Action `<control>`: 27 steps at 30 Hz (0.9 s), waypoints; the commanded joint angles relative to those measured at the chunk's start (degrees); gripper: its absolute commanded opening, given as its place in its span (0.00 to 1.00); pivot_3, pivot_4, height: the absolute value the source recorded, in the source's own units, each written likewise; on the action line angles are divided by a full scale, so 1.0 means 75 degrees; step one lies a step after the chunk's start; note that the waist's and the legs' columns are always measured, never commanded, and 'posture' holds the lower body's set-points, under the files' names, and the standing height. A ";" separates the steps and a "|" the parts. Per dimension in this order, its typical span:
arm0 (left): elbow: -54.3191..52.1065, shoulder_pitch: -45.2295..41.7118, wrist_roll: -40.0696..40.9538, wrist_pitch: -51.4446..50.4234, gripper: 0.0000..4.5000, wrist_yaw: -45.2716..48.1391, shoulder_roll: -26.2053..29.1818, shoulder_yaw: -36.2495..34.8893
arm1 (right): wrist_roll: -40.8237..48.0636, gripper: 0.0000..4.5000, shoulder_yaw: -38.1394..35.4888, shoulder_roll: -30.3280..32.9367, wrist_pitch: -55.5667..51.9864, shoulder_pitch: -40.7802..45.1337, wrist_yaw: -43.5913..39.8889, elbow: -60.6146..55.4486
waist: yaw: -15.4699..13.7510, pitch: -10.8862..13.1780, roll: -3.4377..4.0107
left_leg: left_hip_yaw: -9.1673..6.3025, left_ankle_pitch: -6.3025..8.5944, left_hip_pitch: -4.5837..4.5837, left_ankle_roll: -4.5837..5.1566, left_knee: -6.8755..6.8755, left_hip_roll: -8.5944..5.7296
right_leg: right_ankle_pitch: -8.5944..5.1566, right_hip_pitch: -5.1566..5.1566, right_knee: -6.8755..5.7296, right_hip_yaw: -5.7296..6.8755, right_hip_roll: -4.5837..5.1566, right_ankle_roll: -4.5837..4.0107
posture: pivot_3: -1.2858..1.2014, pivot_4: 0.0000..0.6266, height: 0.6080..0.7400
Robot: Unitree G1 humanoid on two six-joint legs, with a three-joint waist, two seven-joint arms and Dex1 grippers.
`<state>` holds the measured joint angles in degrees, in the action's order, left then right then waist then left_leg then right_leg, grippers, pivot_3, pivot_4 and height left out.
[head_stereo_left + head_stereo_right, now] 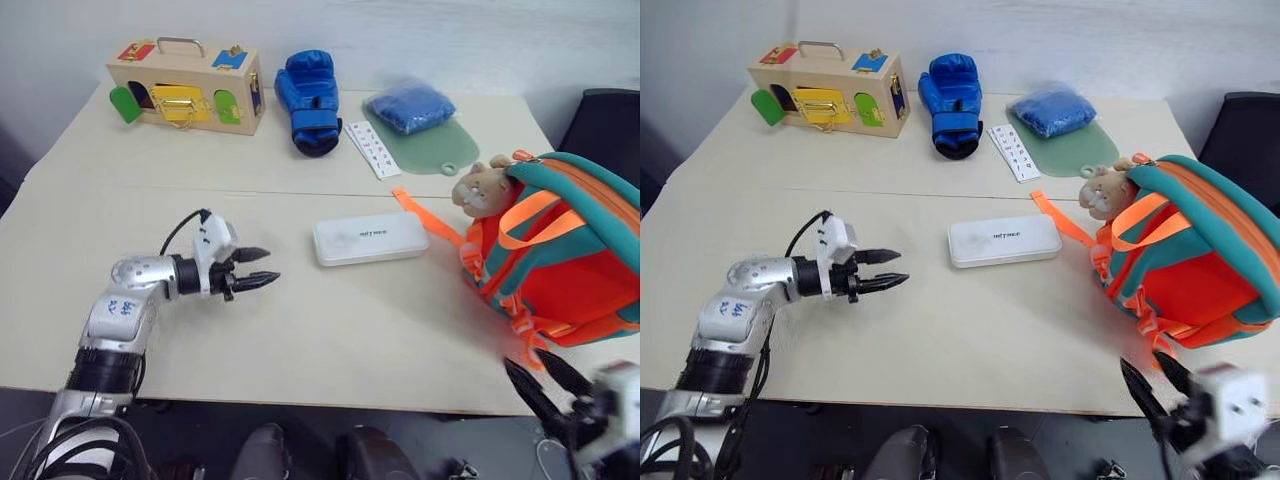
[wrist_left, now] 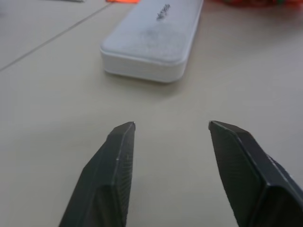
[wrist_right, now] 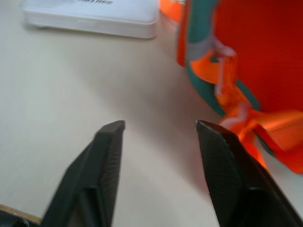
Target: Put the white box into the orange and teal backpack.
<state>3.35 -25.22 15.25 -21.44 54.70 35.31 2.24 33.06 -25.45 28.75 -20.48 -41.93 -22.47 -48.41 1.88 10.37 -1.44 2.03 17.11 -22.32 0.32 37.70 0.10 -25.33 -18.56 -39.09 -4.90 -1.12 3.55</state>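
The flat white rounded plastic box (image 1: 370, 240) lies on the beige tabletop (image 1: 300, 340), just beside the bulky orange and teal fabric backpack (image 1: 570, 260). Left claw (image 1: 262, 268), released and empty, hovers near the box; right claw (image 1: 545, 385), likewise parted and empty, sits near the backpack's lower straps.

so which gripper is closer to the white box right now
Left. The left gripper is above the table beside the white box; the right gripper is off the table's near edge.
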 commanded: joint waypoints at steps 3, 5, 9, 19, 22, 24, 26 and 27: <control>-0.0111 -0.0137 -0.0494 0.0064 0.19 -0.0708 -0.0469 0.0398 | -0.0828 0.12 0.1159 0.0640 -0.1023 0.1918 0.0520 0.0233 | -0.0043 0.0000 -0.0001 | -0.0001 0.0004 -0.0003 0.0008 0.0049 -0.0001 | 0.0000 -0.0001 -0.0041 0.0001 0.0000 0.0000 | 0.52 0.24 1.00; 0.0022 -0.0308 -0.0606 0.0021 0.05 -0.0894 -0.0673 0.0517 | -0.1150 0.00 0.1460 0.0762 -0.1172 0.2628 0.0552 0.0696 | -0.0059 0.0000 -0.0001 | -0.0007 0.0003 -0.0003 0.0010 0.0054 -0.0003 | 0.0000 0.0002 -0.0045 0.0005 0.0000 0.0000 | 0.52 0.24 1.00; 0.0497 -0.0768 -0.0838 -0.0071 0.01 -0.1281 -0.1073 0.0657 | -0.1862 0.00 0.2087 0.0840 -0.1448 0.4017 0.0691 0.1760 | -0.0042 0.0000 -0.0002 | -0.0007 0.0002 -0.0012 0.0013 0.0060 -0.0009 | 0.0000 -0.0001 -0.0042 0.0004 0.0000 0.0000 | 0.52 0.24 1.00; 0.1271 -0.1368 -0.1149 -0.0332 0.01 -0.2013 -0.1779 0.0723 | -0.3328 0.00 0.3229 -0.0021 -0.1598 0.6966 0.1498 0.4252 | 0.0013 0.0001 0.0000 | -0.0001 -0.0013 -0.0024 0.0015 0.0063 -0.0005 | 0.0000 -0.0021 -0.0057 0.0003 -0.0001 0.0000 | 0.52 0.24 1.00; 0.1462 -0.1435 -0.1231 -0.0315 0.01 -0.2231 -0.1895 0.0648 | -0.3722 0.00 0.3324 -0.0218 -0.1278 0.7815 0.1701 0.5343 | -0.0002 0.0001 0.0000 | -0.0001 -0.0015 -0.0024 0.0020 0.0076 -0.0006 | 0.0000 -0.0019 -0.0060 0.0003 0.0001 0.0000 | 0.52 0.24 1.00; 0.1592 -0.1461 -0.1276 -0.0272 0.01 -0.2298 -0.1937 0.0645 | -0.3785 0.00 0.3250 -0.0398 -0.1101 0.8244 0.1791 0.5931 | -0.0007 0.0001 -0.0001 | -0.0001 -0.0015 -0.0024 0.0022 0.0078 -0.0008 | 0.0000 -0.0018 -0.0063 0.0003 0.0006 0.0000 | 0.52 0.24 1.00; 0.1730 -0.1499 -0.1303 -0.0221 0.01 -0.2357 -0.1987 0.0645 | -0.3837 0.00 0.3205 -0.0539 -0.0951 0.8606 0.1818 0.6432 | -0.0007 0.0001 -0.0001 | -0.0002 -0.0015 -0.0023 0.0021 0.0075 -0.0007 | 0.0000 -0.0020 -0.0062 0.0005 0.0006 0.0000 | 0.52 0.24 1.00; 0.1791 -0.1521 -0.1306 -0.0200 0.01 -0.2382 -0.2012 0.0643 | -0.3864 0.00 0.3198 -0.0581 -0.0865 0.8724 0.1804 0.6613 | -0.0007 0.0001 -0.0001 | -0.0002 -0.0015 -0.0023 0.0021 0.0073 -0.0007 | 0.0000 -0.0020 -0.0062 0.0007 0.0006 0.0000 | 0.52 0.24 1.00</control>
<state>16.67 -35.83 5.77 -24.04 37.33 20.43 7.72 4.95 -0.23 24.54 -28.73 22.54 -9.33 -0.10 1.83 10.38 -1.44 2.02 17.00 -22.50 0.48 38.23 0.05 -25.33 -18.71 -39.55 -4.85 -1.08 3.55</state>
